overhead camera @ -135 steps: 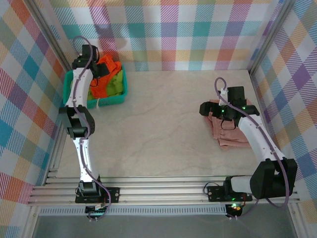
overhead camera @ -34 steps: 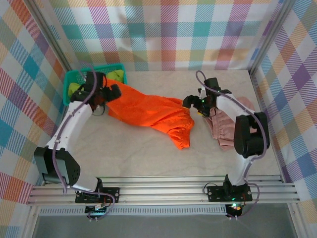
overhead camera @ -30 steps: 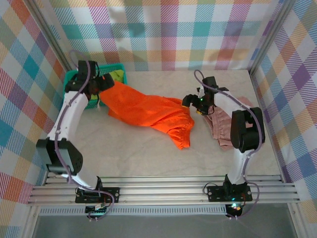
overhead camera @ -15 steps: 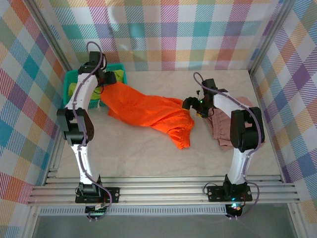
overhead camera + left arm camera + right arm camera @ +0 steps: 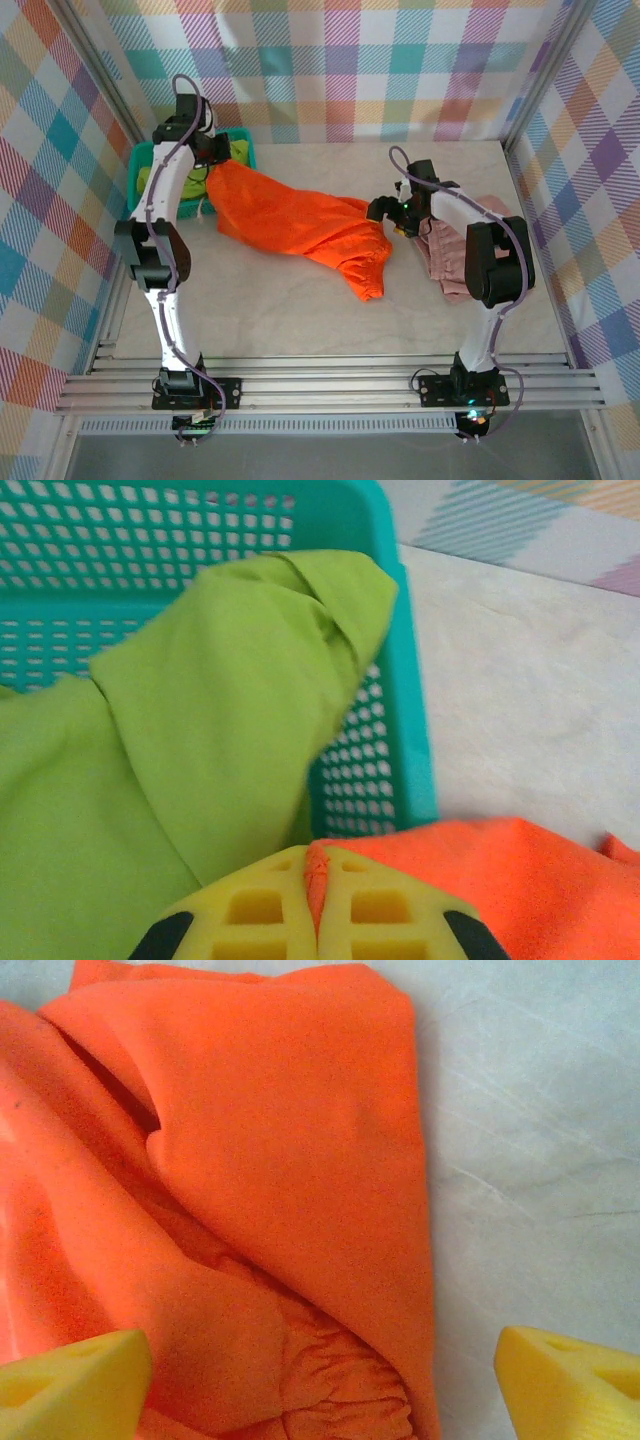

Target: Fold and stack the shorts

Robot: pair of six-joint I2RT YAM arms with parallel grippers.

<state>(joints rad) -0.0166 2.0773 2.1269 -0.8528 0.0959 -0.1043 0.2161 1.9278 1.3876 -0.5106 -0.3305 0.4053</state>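
The orange shorts lie crumpled across the table, running from the teal basket toward the right. Over the basket's right part, my left gripper is shut on their left edge; a fold of orange cloth is pinched between the yellow fingers. The lime green shorts lie in the basket, partly draped over its wall. My right gripper hovers open over the right end of the orange shorts, its fingers wide apart. The pink shorts lie folded at the right, partly under the right arm.
Plaid walls close in the table at the back and on both sides. A metal rail frame with both arm bases runs along the near edge. Bare tabletop lies in front of the orange shorts.
My left gripper swung up to the orange shorts' edge over the basket and shut on it. The right gripper came down over the shorts' right end.
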